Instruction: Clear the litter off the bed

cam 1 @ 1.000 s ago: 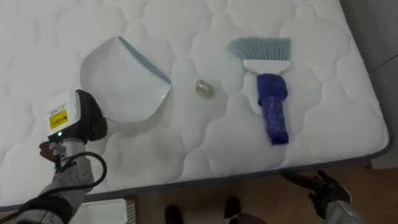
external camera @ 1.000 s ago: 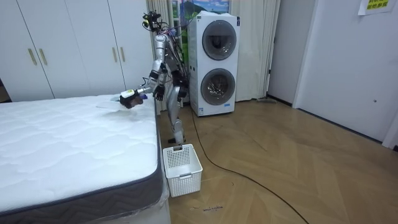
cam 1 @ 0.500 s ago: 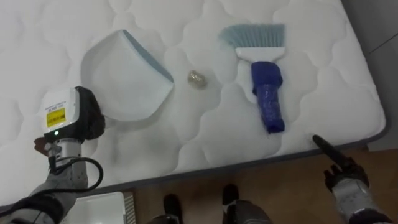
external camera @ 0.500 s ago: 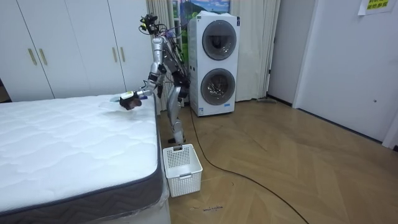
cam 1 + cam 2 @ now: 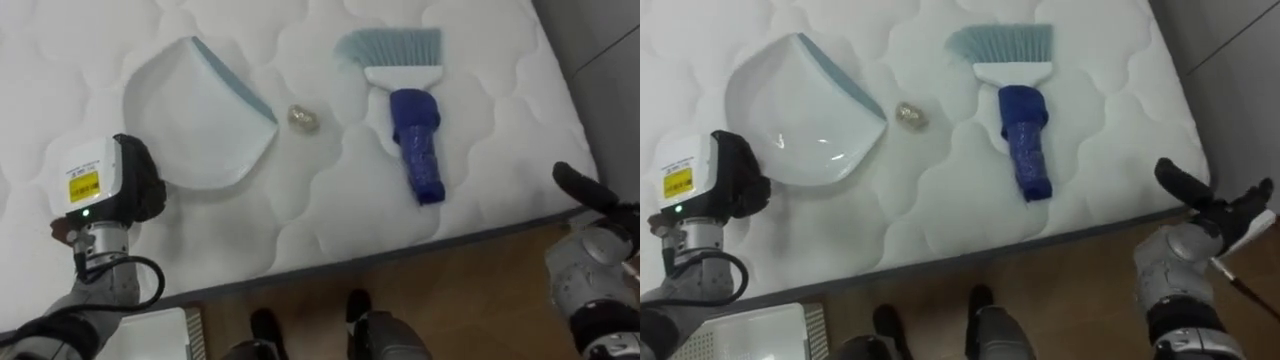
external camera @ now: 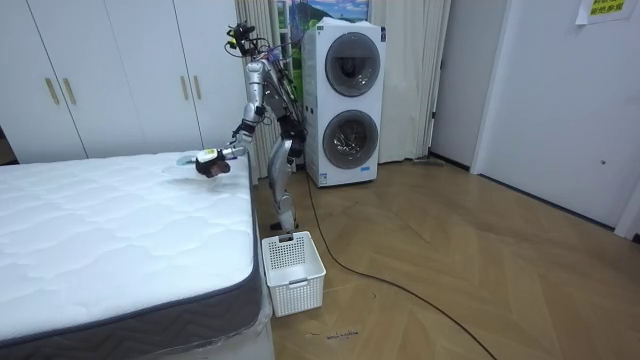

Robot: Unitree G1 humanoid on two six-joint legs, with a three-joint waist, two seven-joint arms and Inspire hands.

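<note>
A white dustpan (image 5: 195, 115) with a blue-grey lip lies on the white mattress (image 5: 300, 230), its mouth facing right. My left hand (image 5: 105, 190) sits at its rear left edge, fingers curled as a fist where the handle lies. A small crumpled scrap (image 5: 303, 119) rests just right of the pan's lip. Further right lies a brush (image 5: 412, 140) with a blue handle, its pale bristles pointing away from me. My right hand (image 5: 1185, 250) hovers past the bed's near right corner, over the floor, fingers spread and holding nothing.
The mattress's near edge (image 5: 330, 270) runs across in front of me, with wooden floor (image 5: 470, 300) below it. A white plastic basket (image 6: 293, 270) stands on the floor by the bed at my left side. Stacked washing machines (image 6: 345, 100) stand behind me.
My right hand has risen from below the bed edge to the right corner, fingers still spread. The left hand has stayed at the dustpan. The view itself has shifted slightly.
</note>
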